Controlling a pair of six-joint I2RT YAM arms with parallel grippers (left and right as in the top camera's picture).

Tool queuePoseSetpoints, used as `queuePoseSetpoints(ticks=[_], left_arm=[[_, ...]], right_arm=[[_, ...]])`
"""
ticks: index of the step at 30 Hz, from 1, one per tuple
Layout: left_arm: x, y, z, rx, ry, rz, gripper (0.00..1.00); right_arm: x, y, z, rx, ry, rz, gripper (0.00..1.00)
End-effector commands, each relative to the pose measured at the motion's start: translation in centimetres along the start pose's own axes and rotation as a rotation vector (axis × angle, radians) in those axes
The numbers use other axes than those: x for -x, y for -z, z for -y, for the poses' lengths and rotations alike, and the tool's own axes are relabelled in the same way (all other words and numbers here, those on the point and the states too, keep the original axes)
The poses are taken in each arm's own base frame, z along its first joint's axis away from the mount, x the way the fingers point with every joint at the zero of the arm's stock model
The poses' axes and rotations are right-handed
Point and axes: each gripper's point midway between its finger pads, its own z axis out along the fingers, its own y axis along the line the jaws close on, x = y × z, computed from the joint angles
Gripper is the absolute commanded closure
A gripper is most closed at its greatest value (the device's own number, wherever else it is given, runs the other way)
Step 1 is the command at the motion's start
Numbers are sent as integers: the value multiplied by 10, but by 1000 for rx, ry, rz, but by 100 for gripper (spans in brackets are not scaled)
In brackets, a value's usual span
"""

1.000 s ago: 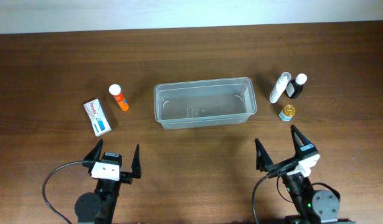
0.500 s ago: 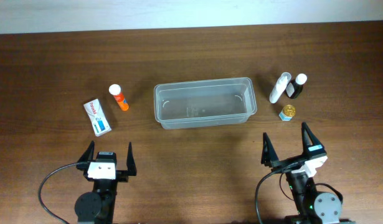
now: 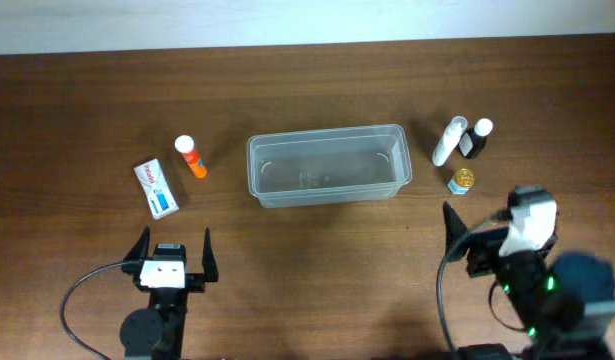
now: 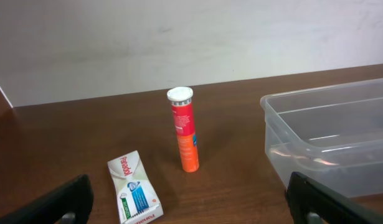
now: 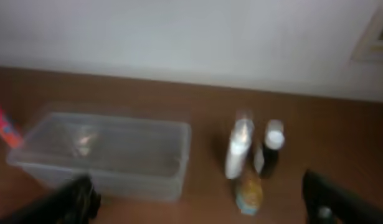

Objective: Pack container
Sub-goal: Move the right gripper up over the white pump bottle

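Observation:
The clear plastic container point(image 3: 327, 165) sits empty at the table's middle; it also shows in the left wrist view point(image 4: 331, 140) and the right wrist view point(image 5: 110, 149). An orange tube with a white cap point(image 3: 191, 157) and a white and blue box point(image 3: 157, 187) lie to its left. A white bottle point(image 3: 448, 141), a dark bottle with a white cap point(image 3: 475, 139) and a small gold-lidded jar point(image 3: 462, 181) stand to its right. My left gripper point(image 3: 173, 257) is open near the front edge. My right gripper point(image 3: 477, 225) is open and raised, just in front of the jar.
The brown wooden table runs to a pale wall at the back. Cables trail from both grippers at the front edge.
My right arm has lifted and moved forward and to the right, toward the jar and bottles. My left gripper turned straight earlier and now holds still.

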Motion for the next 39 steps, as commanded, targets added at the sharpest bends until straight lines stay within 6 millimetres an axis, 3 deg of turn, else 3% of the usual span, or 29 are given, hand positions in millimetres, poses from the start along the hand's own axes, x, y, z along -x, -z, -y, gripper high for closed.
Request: queuePoseSetpoints(ticks=[1, 7, 12, 22, 26, 33, 37, 39], left_arm=[[-1, 0, -3, 14, -16, -2, 1], [-1, 0, -3, 14, -16, -2, 1], [-1, 0, -3, 14, -16, -2, 1], [-1, 0, -3, 14, -16, -2, 1], [-1, 0, -3, 14, -16, -2, 1], [-1, 0, -3, 14, -16, -2, 1], [-1, 0, -3, 14, -16, -2, 1], [-1, 0, -3, 14, -16, -2, 1]], right_arm=[[9, -2, 7, -34, 27, -115, 2], [-12, -25, -4, 49, -15, -316, 2], [-33, -50, 20, -74, -1, -436, 2], [-105, -122, 28, -67, -21, -755, 2], [-128, -139, 43, -107, -96, -822, 2], [-131, -144, 69, -190, -251, -805, 2], [-117, -145, 75, -196, -259, -769, 2], [-102, -150, 68, -147, -273, -731, 2]])
